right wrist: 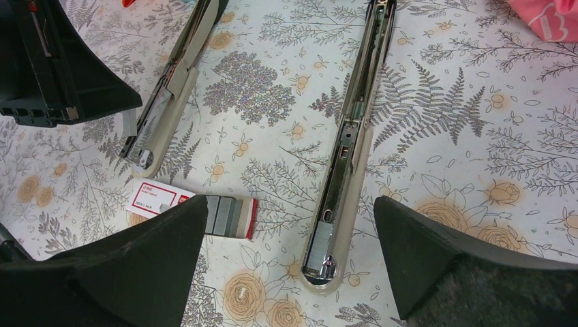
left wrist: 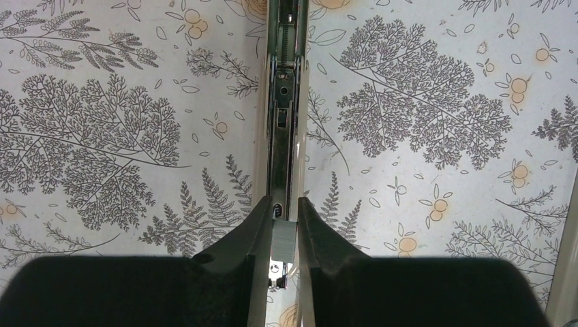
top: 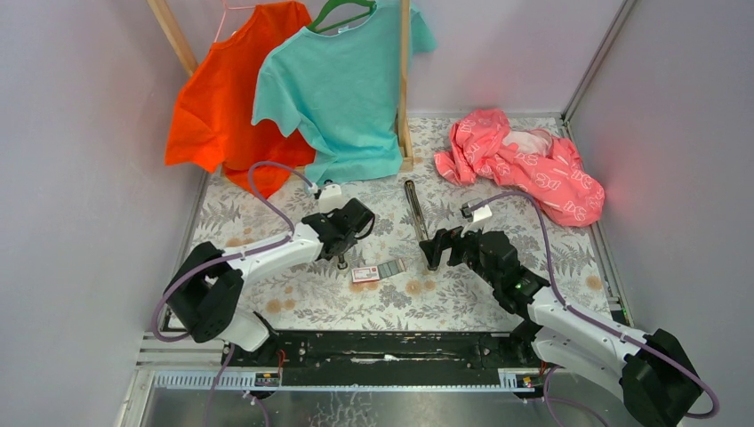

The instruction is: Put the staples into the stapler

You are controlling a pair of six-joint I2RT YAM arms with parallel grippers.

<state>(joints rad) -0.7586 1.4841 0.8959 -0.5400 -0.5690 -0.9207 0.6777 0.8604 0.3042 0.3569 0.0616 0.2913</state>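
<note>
Loading underway: staple strip (left wrist: 285, 240) at the open stapler (left wrist: 286, 102) rail.
The left end effector (left wrist: 286, 208) clamps it; the right end effector (right wrist: 290, 211) stands apart; seating and closing remain.

The top camera looks down from above and behind the arms over the whole table (top: 293, 302), the left wrist camera hangs close, facing straight down a stapler (left wrist: 283, 102), and the right wrist camera, farther back and tilted, shares the box of staples (right wrist: 194, 208) with the top view.
</note>
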